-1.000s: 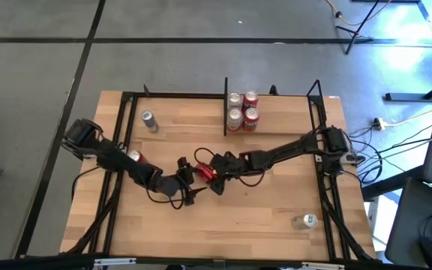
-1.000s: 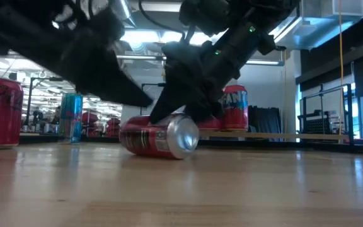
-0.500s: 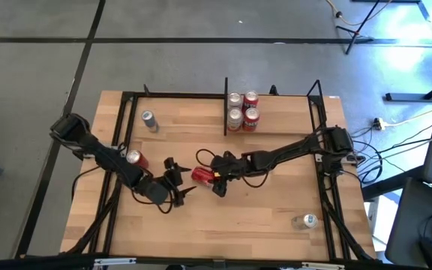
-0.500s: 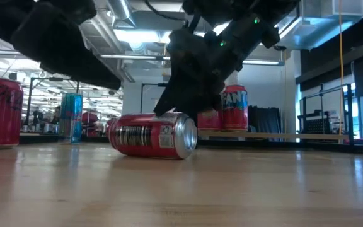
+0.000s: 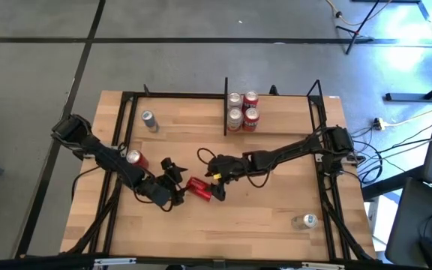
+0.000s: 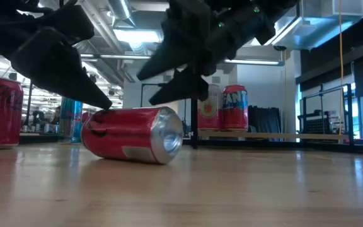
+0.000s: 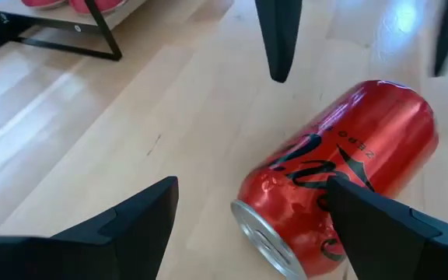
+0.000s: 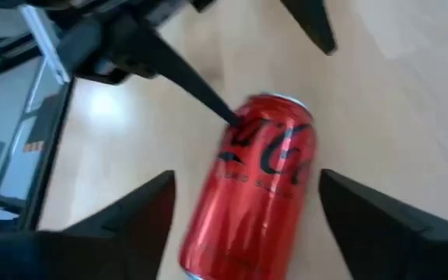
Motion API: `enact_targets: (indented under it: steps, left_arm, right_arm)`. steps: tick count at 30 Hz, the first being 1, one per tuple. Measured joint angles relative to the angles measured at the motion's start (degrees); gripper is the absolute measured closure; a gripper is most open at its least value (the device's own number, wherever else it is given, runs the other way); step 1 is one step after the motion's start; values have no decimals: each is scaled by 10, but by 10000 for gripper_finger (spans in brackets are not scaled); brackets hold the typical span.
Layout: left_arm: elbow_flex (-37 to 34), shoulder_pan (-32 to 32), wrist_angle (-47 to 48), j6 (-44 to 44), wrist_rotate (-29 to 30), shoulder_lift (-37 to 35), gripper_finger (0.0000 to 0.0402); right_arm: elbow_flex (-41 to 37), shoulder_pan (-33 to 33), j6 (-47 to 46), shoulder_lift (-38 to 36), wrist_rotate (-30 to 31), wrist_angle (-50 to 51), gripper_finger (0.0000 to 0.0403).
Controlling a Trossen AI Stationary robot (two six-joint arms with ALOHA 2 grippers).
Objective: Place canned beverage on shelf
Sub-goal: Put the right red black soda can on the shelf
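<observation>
A red cola can [image 5: 199,187] lies on its side on the wooden table, between my two grippers. My left gripper [image 5: 177,182] is open, coming from the table's left; the can shows just past its fingers in the left wrist view [image 7: 341,187]. My right gripper [image 5: 211,178] is open and hangs over the can from the right, its fingers on either side of the can [image 8: 263,179] and above it [image 6: 159,82], not touching. The shelf [image 5: 276,112] at the far edge holds several upright cans [image 5: 242,111] beside its black divider plate [image 5: 225,105]. My left gripper has one fingertip [image 7: 334,187] against the can's curved side [image 7: 317,167], near the end that faces this gripper. The finger comes slanting down from the table's left [image 6: 106,104]. The other finger [image 7: 166,187] is clear of the can. The can lies on the table.
An upright red can [image 5: 133,157] stands by the left arm and a blue-silver can [image 5: 149,120] at the far left. Another can [image 5: 306,220] stands near the front right. Black frame rails [image 5: 122,135] run along the table's sides.
My right gripper, which straddled the can on the table, has let it go and risen above it. The can has rolled toward the near edge and turned slantwise. My left gripper drew back toward the left, then stayed beside the can.
</observation>
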State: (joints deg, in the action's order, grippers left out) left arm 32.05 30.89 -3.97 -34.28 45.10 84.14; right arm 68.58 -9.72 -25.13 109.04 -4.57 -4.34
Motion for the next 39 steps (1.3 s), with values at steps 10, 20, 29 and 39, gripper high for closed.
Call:
enact_targets:
  steps: [10,20,29,39]
  left_arm:
    - [0,0,-23,0,-4,38,86]
    - [0,-5,-48,3,-9,44,86]
    - [0,-5,-48,3,-11,44,85]
    - [0,-5,-51,4,-13,44,85]
  right_arm:
    - [0,-40,16,36,60,-36,17]
    - [84,-42,-20,45,160,138,35]
    - [194,-29,-53,128,174,340,36]
    - [208,-12,-32,161,145,368,50]
